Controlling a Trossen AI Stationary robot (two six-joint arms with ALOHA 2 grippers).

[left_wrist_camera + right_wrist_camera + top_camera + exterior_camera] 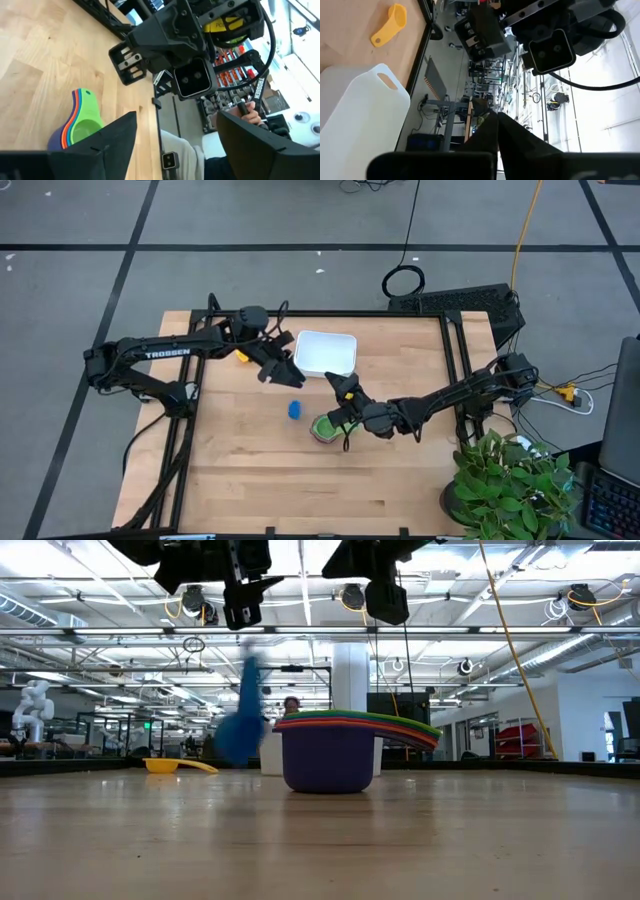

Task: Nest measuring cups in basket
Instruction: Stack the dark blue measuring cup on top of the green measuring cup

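Two grippers hung above the table: the left (281, 368) open beside the basket (326, 352), the right (345, 392) closed empty over the stacked cups (327, 427).

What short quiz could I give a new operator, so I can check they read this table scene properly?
1. True or false: the yellow cup lies inside the basket.
2. Which colour is the top cup of the nested stack? A red, B green, C navy.
3. Fill in: the blue cup lies between the left gripper and the ___.

Key: 1 false, it lies on the table; 2 B; 3 stack. The right gripper has shut jaws.
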